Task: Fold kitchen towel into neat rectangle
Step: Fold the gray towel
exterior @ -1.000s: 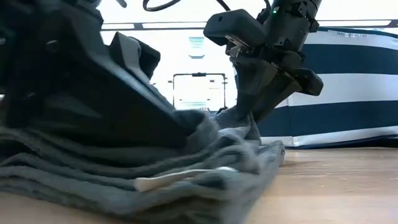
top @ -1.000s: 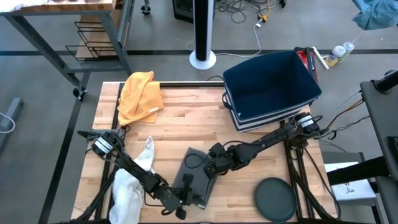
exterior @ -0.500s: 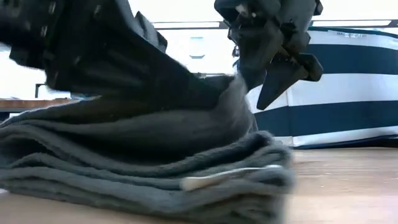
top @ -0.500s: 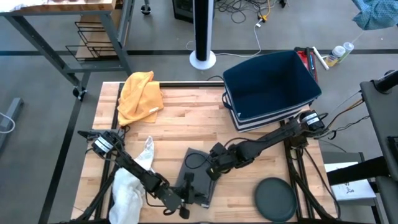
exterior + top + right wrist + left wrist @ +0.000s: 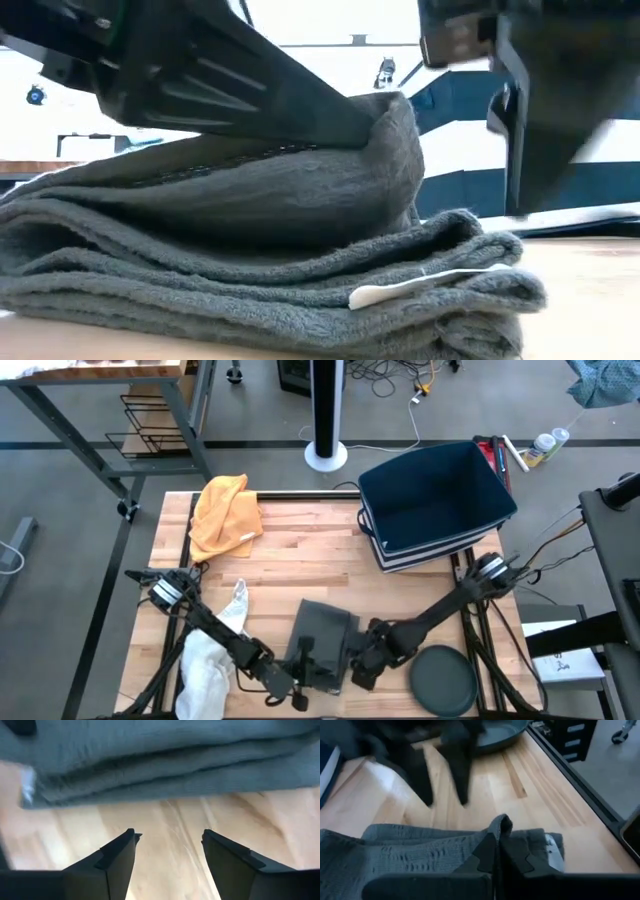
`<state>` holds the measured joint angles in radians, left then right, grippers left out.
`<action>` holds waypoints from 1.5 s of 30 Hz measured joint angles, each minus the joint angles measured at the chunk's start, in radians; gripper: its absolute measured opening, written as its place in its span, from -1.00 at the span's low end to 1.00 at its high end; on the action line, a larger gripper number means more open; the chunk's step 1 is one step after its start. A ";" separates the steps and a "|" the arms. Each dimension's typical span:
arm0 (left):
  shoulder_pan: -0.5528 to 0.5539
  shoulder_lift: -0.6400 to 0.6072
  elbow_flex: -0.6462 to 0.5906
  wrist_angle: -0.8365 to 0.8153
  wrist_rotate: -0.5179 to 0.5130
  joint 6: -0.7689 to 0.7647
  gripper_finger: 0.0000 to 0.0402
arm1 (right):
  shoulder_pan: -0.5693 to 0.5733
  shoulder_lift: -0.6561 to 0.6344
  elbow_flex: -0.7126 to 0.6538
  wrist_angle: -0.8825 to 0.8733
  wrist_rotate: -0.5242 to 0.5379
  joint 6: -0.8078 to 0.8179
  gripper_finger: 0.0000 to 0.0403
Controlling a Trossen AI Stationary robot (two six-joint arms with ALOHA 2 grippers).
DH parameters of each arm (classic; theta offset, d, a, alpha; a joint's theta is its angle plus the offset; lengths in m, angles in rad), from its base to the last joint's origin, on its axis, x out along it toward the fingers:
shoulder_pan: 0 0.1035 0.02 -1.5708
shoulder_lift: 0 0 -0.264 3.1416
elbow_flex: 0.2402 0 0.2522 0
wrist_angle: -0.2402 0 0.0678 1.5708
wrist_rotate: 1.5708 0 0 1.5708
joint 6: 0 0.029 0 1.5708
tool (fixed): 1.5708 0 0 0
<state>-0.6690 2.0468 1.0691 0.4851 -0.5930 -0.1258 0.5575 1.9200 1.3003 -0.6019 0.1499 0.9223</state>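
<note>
From above, our right gripper (image 5: 362, 672) had let go and pulled right of the grey kitchen towel (image 5: 322, 632); our left gripper (image 5: 303, 672) stayed clamped on its near edge. Low view: fold stacked, white tag (image 5: 400, 290) showing. Wrist views: right fingers (image 5: 117, 855) apart; the towel's far edge cut off.

Two dark fingers (image 5: 117, 857) of the right gripper (image 5: 169, 851) stand spread apart over a pale wooden table (image 5: 170, 825). Just beyond them lies a folded grey towel (image 5: 165, 755), layered edges facing the camera.
</note>
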 joint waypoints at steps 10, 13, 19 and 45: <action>0.013 -0.002 0.000 0.069 0.000 -0.010 -1.00 | 0.008 0.122 0.059 0.100 0.016 -0.109 0.08; 0.017 -0.002 0.000 0.071 0.000 -0.010 -1.00 | 0.008 0.128 0.068 0.121 0.016 -0.141 0.11; 0.019 -0.002 0.000 0.068 0.084 0.029 -1.00 | 0.007 0.128 0.068 0.120 0.039 -0.138 0.12; 0.029 0.079 0.000 0.120 0.105 0.043 -0.69 | 0.005 0.128 0.068 0.121 0.061 -0.103 0.14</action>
<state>-0.6402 2.1262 1.0691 0.6052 -0.4877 -0.0832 0.5625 2.0476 1.3678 -0.4812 0.2108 0.8192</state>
